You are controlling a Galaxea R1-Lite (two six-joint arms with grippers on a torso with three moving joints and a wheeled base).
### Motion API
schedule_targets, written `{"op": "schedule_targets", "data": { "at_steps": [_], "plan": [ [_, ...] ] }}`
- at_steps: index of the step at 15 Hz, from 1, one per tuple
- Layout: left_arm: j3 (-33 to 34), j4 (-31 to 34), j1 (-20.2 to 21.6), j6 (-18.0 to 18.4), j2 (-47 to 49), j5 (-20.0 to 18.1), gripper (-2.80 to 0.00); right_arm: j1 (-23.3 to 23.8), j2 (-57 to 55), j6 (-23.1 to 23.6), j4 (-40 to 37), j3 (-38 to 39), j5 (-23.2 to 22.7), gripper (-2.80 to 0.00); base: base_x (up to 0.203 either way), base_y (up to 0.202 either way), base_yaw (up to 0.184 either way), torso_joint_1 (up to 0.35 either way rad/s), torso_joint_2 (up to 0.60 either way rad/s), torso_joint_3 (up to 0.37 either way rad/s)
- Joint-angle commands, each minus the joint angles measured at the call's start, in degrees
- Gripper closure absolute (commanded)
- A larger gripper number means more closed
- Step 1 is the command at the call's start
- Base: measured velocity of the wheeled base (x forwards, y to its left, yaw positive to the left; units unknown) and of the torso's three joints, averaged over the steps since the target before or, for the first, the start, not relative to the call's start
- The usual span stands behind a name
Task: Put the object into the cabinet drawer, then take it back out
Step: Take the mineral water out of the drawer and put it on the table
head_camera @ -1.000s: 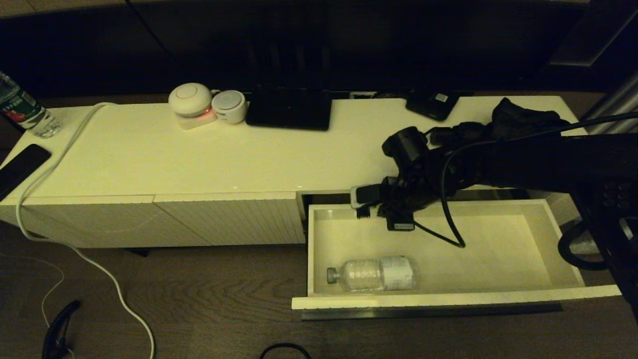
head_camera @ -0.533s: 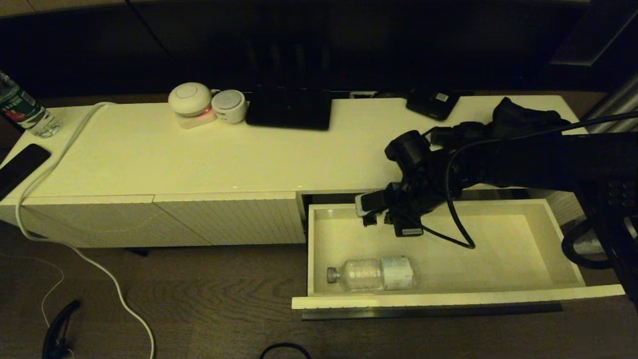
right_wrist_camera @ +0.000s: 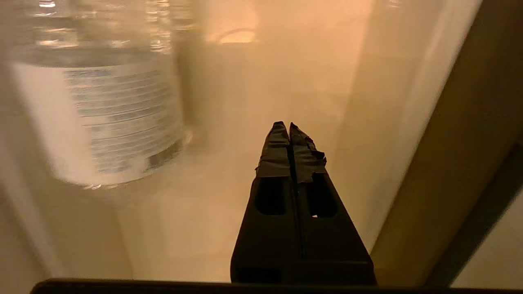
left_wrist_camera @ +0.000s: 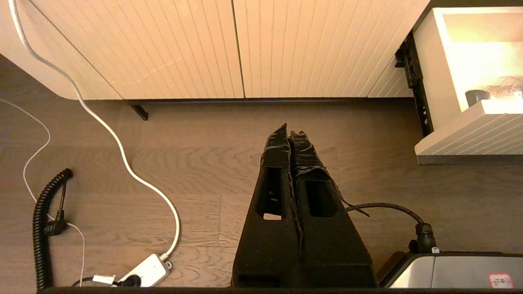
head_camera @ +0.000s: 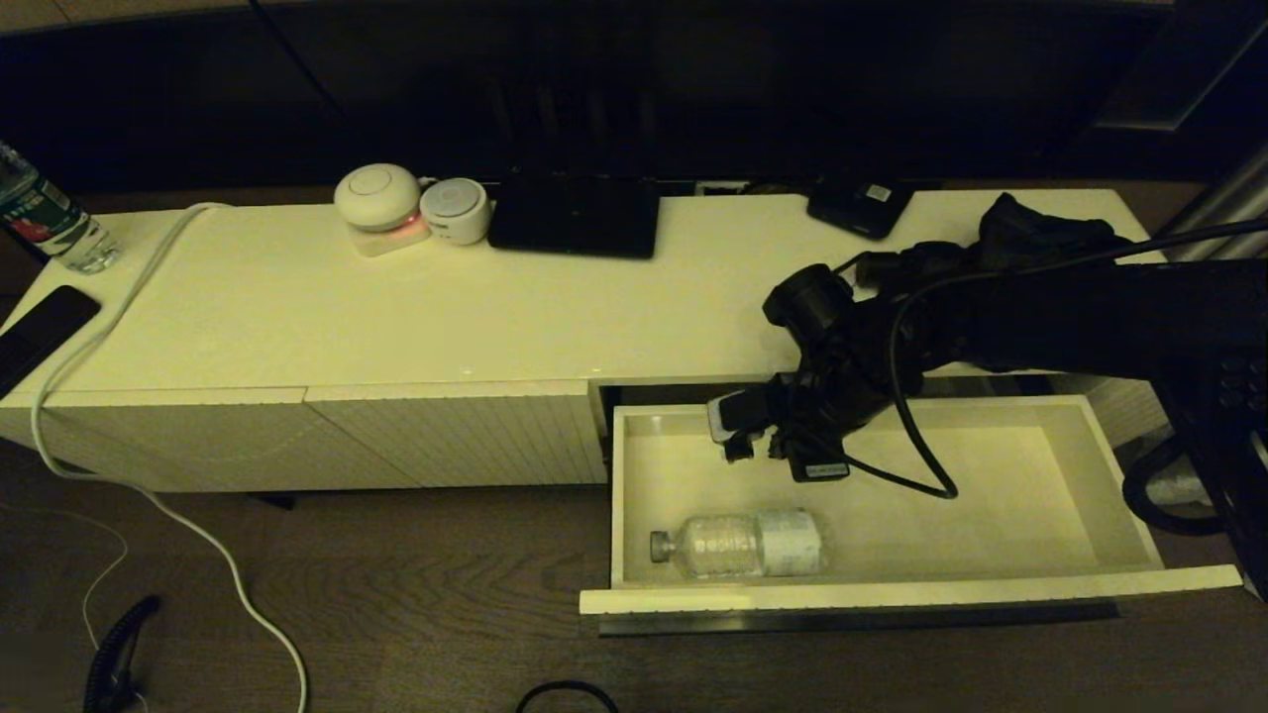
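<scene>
The cabinet drawer (head_camera: 892, 597) is pulled out at the right, its ribbed front (left_wrist_camera: 470, 136) also showing in the left wrist view. A clear plastic bottle (head_camera: 738, 544) with a white label lies on its side in the drawer's front left part, cap pointing left. My right gripper (head_camera: 779, 458) hangs shut and empty over the drawer's back left area, behind the bottle and apart from it. In the right wrist view its taped fingertips (right_wrist_camera: 289, 127) are pressed together, with the bottle (right_wrist_camera: 110, 102) off to one side. My left gripper (left_wrist_camera: 291, 133) is parked over the floor, shut.
The cabinet top (head_camera: 297, 307) carries two round white devices (head_camera: 378, 196), a black tablet (head_camera: 575, 218), a dark phone (head_camera: 860, 208), black cloth (head_camera: 1040, 233) and a second water bottle (head_camera: 45, 213). A white cable (head_camera: 149, 495) runs down to the floor.
My right gripper has shifted a little to the right, nearer the bottle. The bottle and drawer have not moved.
</scene>
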State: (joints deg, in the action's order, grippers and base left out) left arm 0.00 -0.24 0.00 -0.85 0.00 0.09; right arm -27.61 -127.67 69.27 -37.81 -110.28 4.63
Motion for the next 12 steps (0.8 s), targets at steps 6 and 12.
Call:
{"op": "schedule_targets", "data": {
  "at_steps": [6, 12],
  "plan": [
    [0.01, -0.02, 0.00, -0.03, -0.09, 0.00, 0.00, -0.08, 2.06, 3.31, -5.87, 0.14, 0.11, 0.00, 0.000, 0.000, 0.000, 0.000, 0.00, 0.000],
    [0.01, -0.02, 0.00, -0.03, -0.09, 0.00, 0.00, -0.07, 1.20, 4.89, -6.69, -0.47, -0.33, 0.00, 0.000, 0.000, 0.000, 0.000, 0.00, 0.000]
  ]
}}
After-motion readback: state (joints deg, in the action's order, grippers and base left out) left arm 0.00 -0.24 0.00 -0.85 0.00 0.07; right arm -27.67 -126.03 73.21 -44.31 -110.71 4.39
